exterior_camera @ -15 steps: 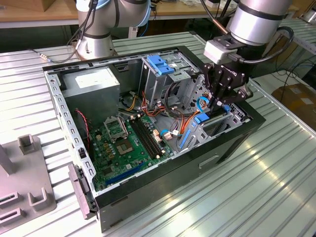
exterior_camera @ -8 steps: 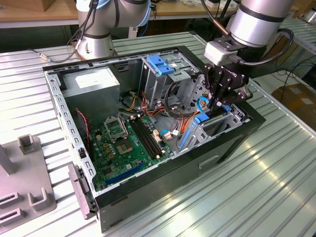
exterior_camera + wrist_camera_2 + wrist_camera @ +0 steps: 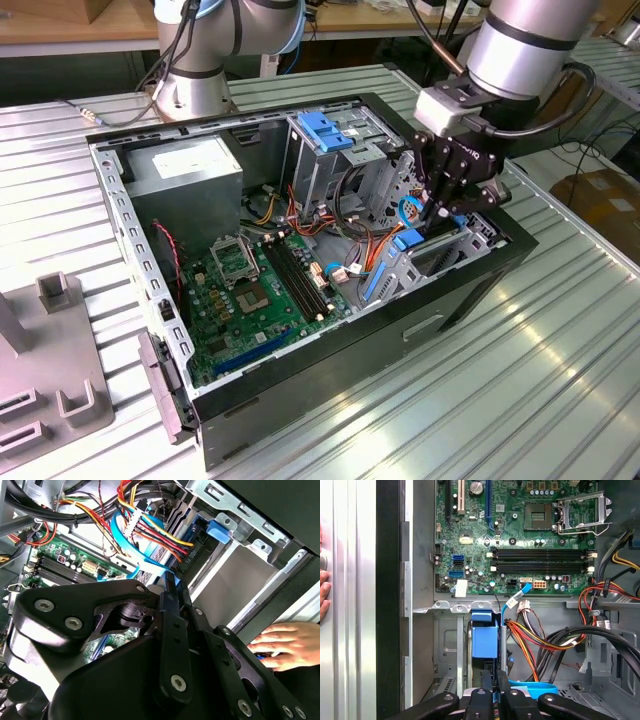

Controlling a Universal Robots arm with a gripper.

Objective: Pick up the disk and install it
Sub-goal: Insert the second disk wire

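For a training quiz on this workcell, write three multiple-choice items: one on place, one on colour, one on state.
1. In the exterior view, where is the gripper?
A. Above the grey fixture outside the case
B. Down inside the computer case, at the drive bay on the exterior view's right
C. Resting on the slatted table

2. What colour is the handle atop the metal cage?
A. Red
B. Yellow
C. Blue

3. In what state is the computer case?
A. Open, with the motherboard exposed
B. Closed by its side panel
C. Standing upright on its feet

Answers:
1 B: the gripper's tip sits below the case rim beside the bay.
2 C: the plastic handle is plainly blue.
3 A: the green board and cables lie in full view from above.
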